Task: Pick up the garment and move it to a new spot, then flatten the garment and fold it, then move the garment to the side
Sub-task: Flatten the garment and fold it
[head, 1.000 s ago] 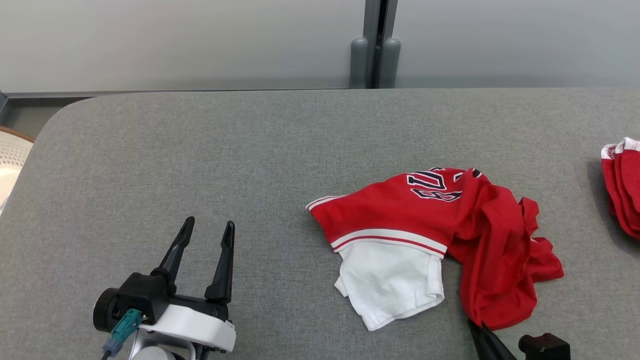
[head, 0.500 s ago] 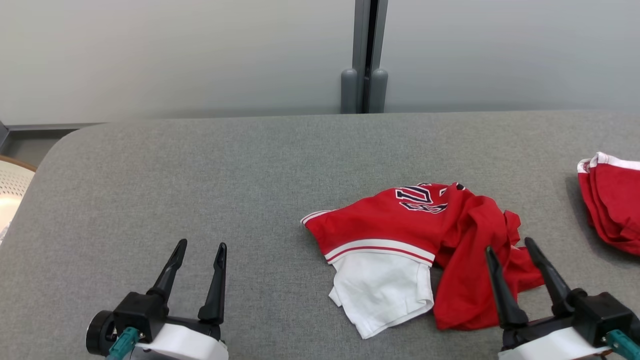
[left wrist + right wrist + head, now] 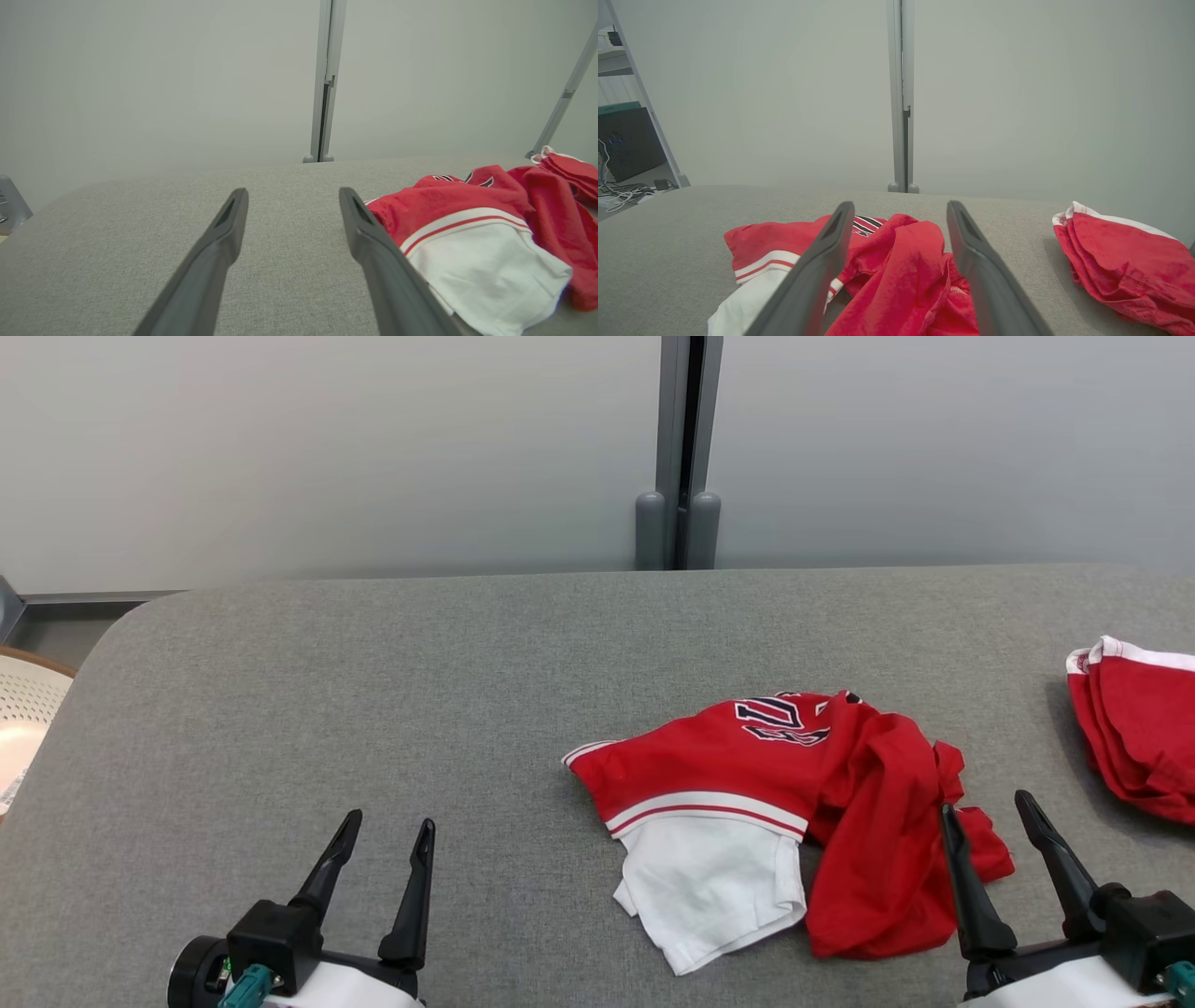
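A red garment (image 3: 794,803) with a white part, striped trim and dark lettering lies crumpled on the grey table (image 3: 373,691), right of centre. It also appears as the garment (image 3: 472,228) in the left wrist view and the garment (image 3: 896,252) in the right wrist view. My right gripper (image 3: 985,803) stands open at the lower right, just off the garment's right edge, with nothing between its fingers. At the lower left my left gripper (image 3: 390,821) is open and empty, well left of the cloth.
A second red cloth pile (image 3: 1134,728) with white trim lies at the table's right edge, also seen as the pile (image 3: 1120,261). A grey post (image 3: 679,448) stands behind the table's far edge. A pale perforated round object (image 3: 23,709) sits off the left corner.
The right gripper has opened, let go of the garment's near edge and come up into view beside it. The head camera tilted up, shifting the whole picture down. The left gripper stays open.
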Controlling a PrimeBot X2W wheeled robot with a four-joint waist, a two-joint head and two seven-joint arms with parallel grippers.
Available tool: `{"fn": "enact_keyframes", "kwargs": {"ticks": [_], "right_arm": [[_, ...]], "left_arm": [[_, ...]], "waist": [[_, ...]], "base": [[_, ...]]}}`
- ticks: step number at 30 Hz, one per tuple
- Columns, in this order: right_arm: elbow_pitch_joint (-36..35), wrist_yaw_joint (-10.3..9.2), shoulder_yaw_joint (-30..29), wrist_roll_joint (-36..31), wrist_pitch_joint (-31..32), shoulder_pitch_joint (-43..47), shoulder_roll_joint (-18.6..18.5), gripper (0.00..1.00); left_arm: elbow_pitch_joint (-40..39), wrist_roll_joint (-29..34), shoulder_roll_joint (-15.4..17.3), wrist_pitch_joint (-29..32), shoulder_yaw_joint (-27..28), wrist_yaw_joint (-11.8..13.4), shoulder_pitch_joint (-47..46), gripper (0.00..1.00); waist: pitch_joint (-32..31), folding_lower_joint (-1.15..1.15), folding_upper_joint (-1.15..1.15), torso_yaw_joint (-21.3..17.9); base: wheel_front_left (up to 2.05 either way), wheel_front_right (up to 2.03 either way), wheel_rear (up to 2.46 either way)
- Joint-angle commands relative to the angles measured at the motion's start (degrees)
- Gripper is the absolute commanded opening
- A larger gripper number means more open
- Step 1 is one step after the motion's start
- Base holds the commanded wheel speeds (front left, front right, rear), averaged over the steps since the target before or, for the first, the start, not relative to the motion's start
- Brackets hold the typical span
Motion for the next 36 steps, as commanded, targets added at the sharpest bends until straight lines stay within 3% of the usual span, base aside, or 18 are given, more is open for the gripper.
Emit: {"fn": "enact_keyframes", "kwargs": {"ticks": [1, 9, 17, 27, 34, 35, 36], "right_arm": [[-0.31, -0.02, -0.09, 0.09, 0.24, 0.62, 0.03, 1.00], [-0.10, -0.02, 0.05, 0.43, 0.24, 0.11, 0.08, 1.00], [-0.23, -0.02, 0.41, 0.67, 0.25, -1.72, -0.19, 1.00], [0.39, -0.02, 1.65, 0.98, -0.24, -5.30, -0.34, 1.00], [1.39, -0.02, 1.74, 1.30, -1.30, -6.86, 0.11, 1.00], [1.48, -0.02, 1.79, 1.35, -1.37, -7.04, 0.14, 1.00], [1.63, -0.02, 1.88, 1.38, -1.40, -7.26, 0.19, 1.00]], "left_arm": [[-0.27, -0.03, 0.26, 0.04, 0.03, 0.29, 0.00, 1.00], [-0.78, -0.30, -0.03, 0.76, -1.21, -0.28, -0.99, 1.00], [1.44, -1.03, -2.92, 4.35, -7.21, -4.04, -5.96, 1.00], [15.72, -7.03, -6.07, 8.55, -15.39, -6.84, -16.13, 1.00], [26.34, -11.26, -6.38, 4.95, -15.69, -5.19, -23.13, 1.00], [27.58, -11.96, -6.38, 4.68, -16.12, -5.19, -23.89, 0.91], [28.78, -12.54, -6.38, 4.36, -16.65, -5.25, -24.63, 0.47]], "waist": [[0.15, 0.00, 0.00, 0.03], [0.57, 0.00, 0.00, 0.21], [3.71, 0.00, 0.00, -0.33], [9.62, 0.00, 0.00, -4.60], [12.20, 0.00, 0.00, -6.85], [12.44, 0.00, 0.00, -7.04], [12.64, 0.00, 0.00, -7.25]], "base": [[0.00, 0.00, 0.00], [0.00, 0.00, 0.00], [0.00, 0.00, 0.00], [0.00, 0.00, 0.00], [0.00, 0.00, 0.00], [0.00, 0.00, 0.00], [0.00, 0.00, 0.00]]}}
